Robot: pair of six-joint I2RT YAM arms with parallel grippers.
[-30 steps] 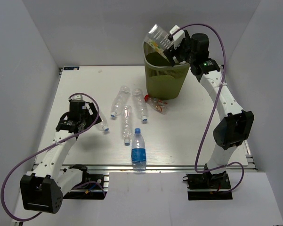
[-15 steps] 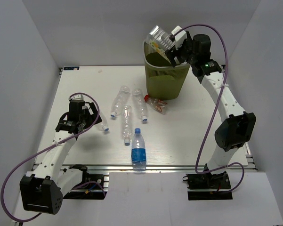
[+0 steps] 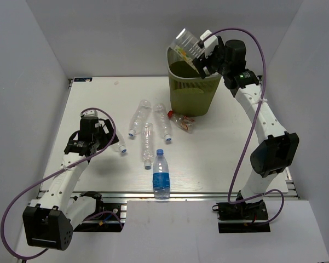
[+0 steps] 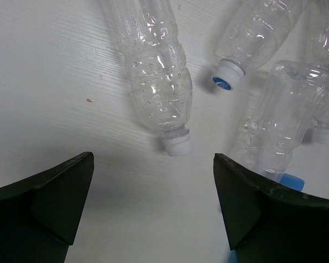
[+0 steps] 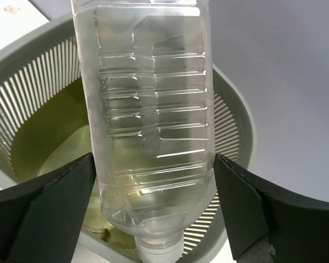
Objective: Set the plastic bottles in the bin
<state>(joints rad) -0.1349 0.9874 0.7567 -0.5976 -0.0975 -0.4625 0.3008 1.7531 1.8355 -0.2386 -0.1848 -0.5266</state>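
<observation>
My right gripper (image 3: 200, 55) is shut on the wide clear bottle (image 3: 186, 41) and holds it tilted, neck down, above the olive-green bin (image 3: 192, 93). In the right wrist view the bottle (image 5: 153, 109) sits between both fingers over the bin's open mouth (image 5: 41, 93). My left gripper (image 3: 94, 138) is open and empty, low over the table. Its wrist view shows a white-capped bottle (image 4: 156, 71) lying just ahead, with two blue-capped ones (image 4: 252, 33) (image 4: 287, 120) to the right. Several clear bottles (image 3: 147, 141) lie mid-table. A blue-label bottle (image 3: 161, 174) lies near the front edge, and a crushed red-capped one (image 3: 182, 121) lies by the bin.
The bin stands at the back right of the white table (image 3: 98, 98). Grey walls close in the table on the left, back and right. The table's front rail (image 3: 169, 193) runs just behind the arm bases.
My right gripper has shifted the wide bottle slightly over the bin's rim. The left arm has hardly moved.
</observation>
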